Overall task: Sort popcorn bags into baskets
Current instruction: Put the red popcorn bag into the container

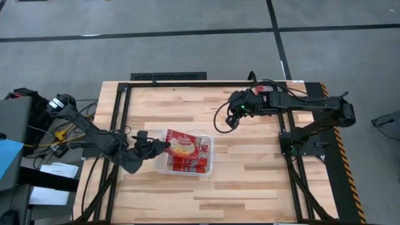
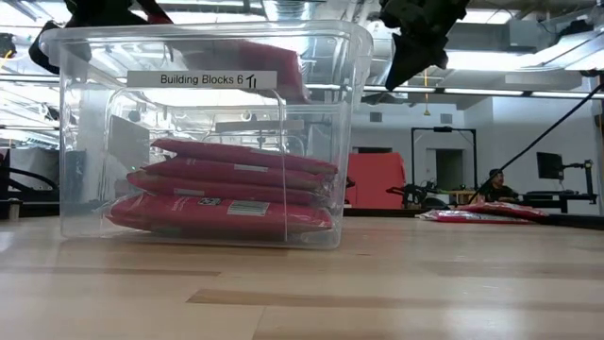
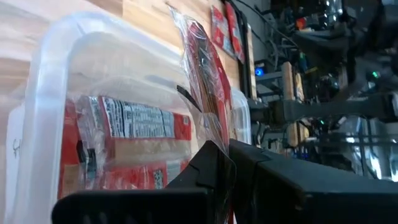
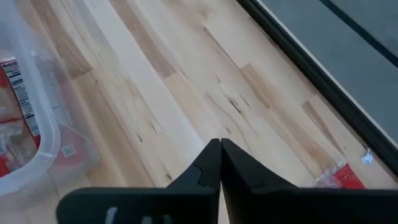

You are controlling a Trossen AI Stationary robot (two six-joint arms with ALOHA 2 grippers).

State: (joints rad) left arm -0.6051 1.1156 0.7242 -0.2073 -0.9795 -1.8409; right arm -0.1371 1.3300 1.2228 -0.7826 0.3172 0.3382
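My left gripper [image 1: 161, 145] is shut on a red popcorn bag [image 1: 182, 143] with a yellow panel. It holds the bag over the left part of the clear tub [image 1: 210, 156] that serves as the basket. Several more popcorn bags [image 2: 236, 189] lie stacked flat on the tub's floor. In the left wrist view the held bag [image 3: 202, 68] stands out past the fingers above the tub's rim [image 3: 56, 56]. My right gripper [image 1: 230, 117] hangs shut above bare table right of the tub, with nothing between its fingers [image 4: 219, 144]. My left gripper pinches the bag's clear-wrapped near edge [image 3: 210, 127] between its two fingers. The fingers come from the table's left, almost level and slanting a little down. The bag sticks out beyond them, tilted, at about rim height and clear of the stacked bags.
A loose red bag [image 4: 339, 177] lies on the table near the far right, under the right arm [image 1: 267, 92]. A black frame [image 1: 169, 76] borders the table's far and side edges. Bare wood lies in front of the tub.
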